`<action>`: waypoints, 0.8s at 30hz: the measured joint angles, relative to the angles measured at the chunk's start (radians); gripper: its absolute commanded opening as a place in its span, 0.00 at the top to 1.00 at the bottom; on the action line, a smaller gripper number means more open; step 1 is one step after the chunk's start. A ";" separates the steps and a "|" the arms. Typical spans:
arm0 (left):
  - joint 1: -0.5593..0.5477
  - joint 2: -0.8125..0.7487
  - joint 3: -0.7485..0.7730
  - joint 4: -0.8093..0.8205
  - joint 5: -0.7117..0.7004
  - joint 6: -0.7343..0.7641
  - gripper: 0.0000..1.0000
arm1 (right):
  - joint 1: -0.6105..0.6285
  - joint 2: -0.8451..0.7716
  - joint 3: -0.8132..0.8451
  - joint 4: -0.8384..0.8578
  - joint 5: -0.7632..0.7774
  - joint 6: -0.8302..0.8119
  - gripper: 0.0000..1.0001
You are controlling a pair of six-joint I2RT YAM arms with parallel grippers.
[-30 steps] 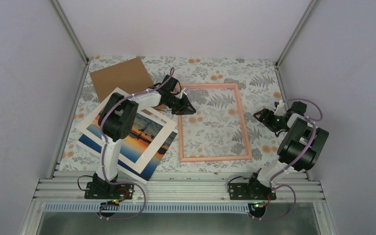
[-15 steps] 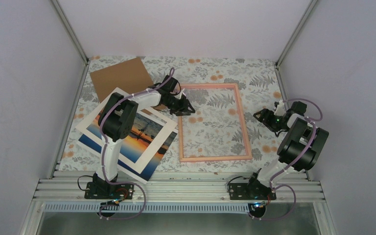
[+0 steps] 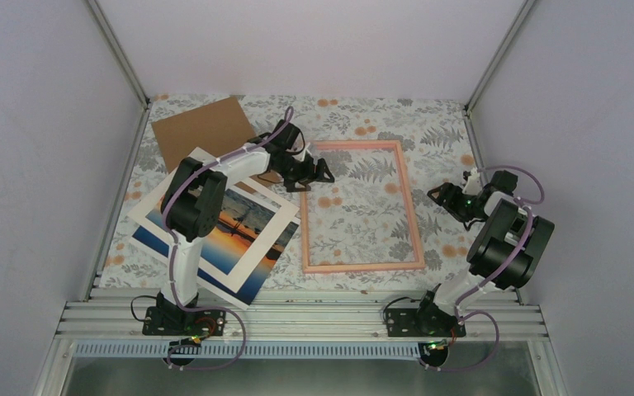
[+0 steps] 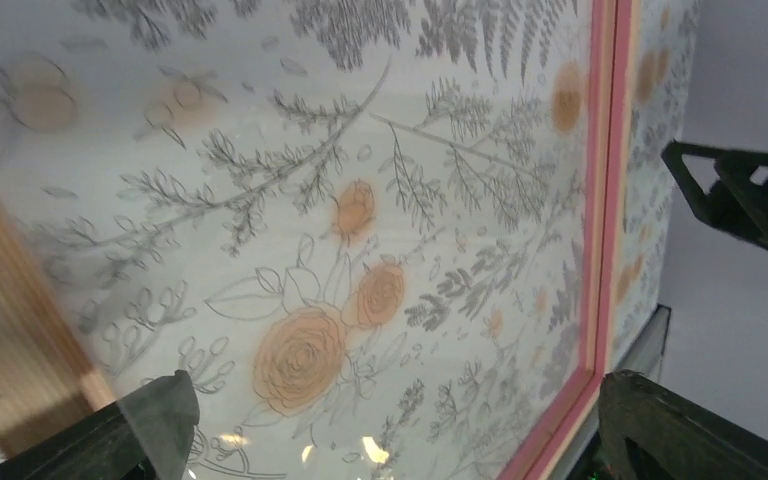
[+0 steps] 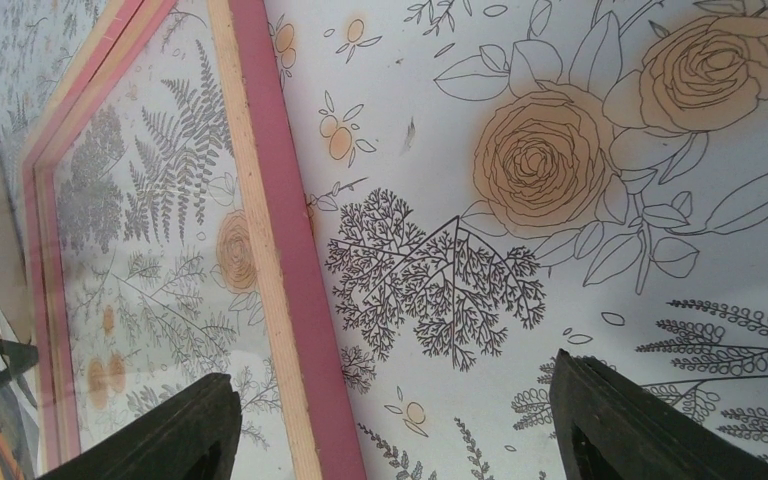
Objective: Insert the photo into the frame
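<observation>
Released left pincer (image 3: 318, 177), apparently over the frame (image 3: 363, 266) at its far-left corner, photo (image 3: 248, 223) near, to its left

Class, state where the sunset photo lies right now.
In the top view, the photo lies at the left, under the white mat board, just left of the pink frame.

Plain white walls (image 3: 314, 41), floral tabletop (image 3: 439, 132)

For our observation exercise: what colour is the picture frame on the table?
Pink; the frame shows best in the top external view.
</observation>
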 measured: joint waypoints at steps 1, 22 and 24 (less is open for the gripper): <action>0.000 0.000 0.018 -0.018 -0.017 0.004 0.00 | 0.000 -0.001 0.000 0.000 0.000 0.000 0.23; -0.027 -0.054 0.133 -0.259 -0.522 0.146 0.05 | 0.082 -0.156 -0.019 0.031 0.005 -0.013 0.22; -0.037 -0.053 0.150 -0.272 -0.563 0.169 0.08 | 0.109 -0.172 -0.024 0.034 0.005 -0.020 0.22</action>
